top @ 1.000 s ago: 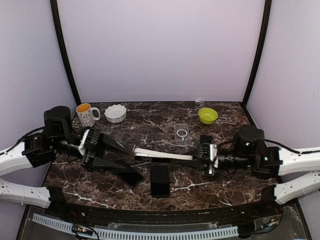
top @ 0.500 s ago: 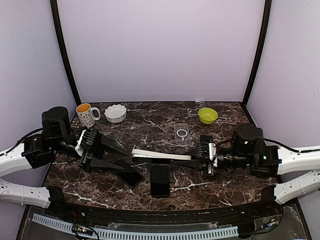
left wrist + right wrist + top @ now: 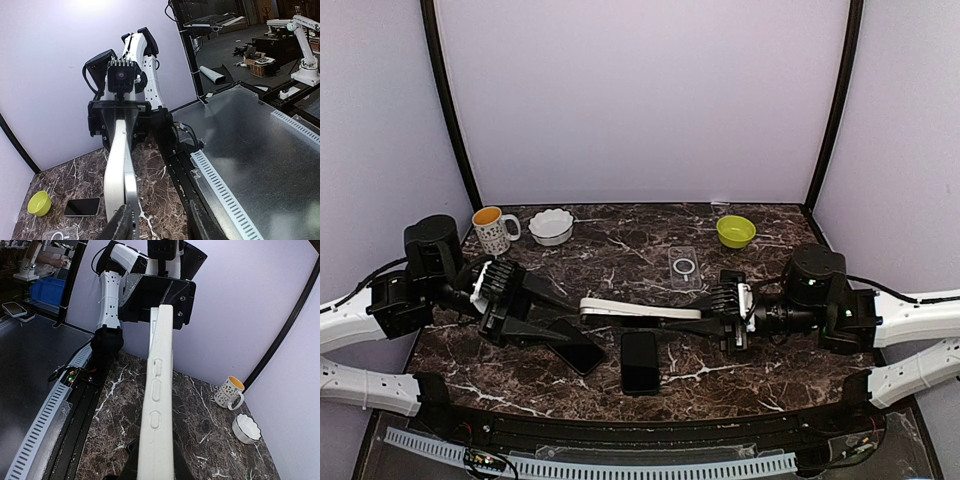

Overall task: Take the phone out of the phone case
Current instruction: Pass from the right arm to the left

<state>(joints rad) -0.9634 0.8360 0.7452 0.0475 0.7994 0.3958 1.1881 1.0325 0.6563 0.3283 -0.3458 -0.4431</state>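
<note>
A white phone case (image 3: 640,310) hangs level above the table between both arms. My right gripper (image 3: 712,314) is shut on its right end; in the right wrist view the case (image 3: 157,405) runs edge-on from between the fingers, button bumps showing. In the left wrist view the phone's silver edge (image 3: 131,200) stands slightly apart from the white case (image 3: 116,170) at the near end. My left gripper (image 3: 159,209) is open beside that end, one finger (image 3: 121,225) against the phone's edge and the other well clear of it.
Two black phones (image 3: 640,362) (image 3: 572,345) lie on the marble below the case, and a third (image 3: 732,278) lies by the right gripper. A clear case (image 3: 684,266), a green bowl (image 3: 735,231), a mug (image 3: 492,229) and a white bowl (image 3: 551,226) stand farther back.
The case and my right gripper have shifted a little to the left. My left gripper has drawn back slightly to the left with it.
</note>
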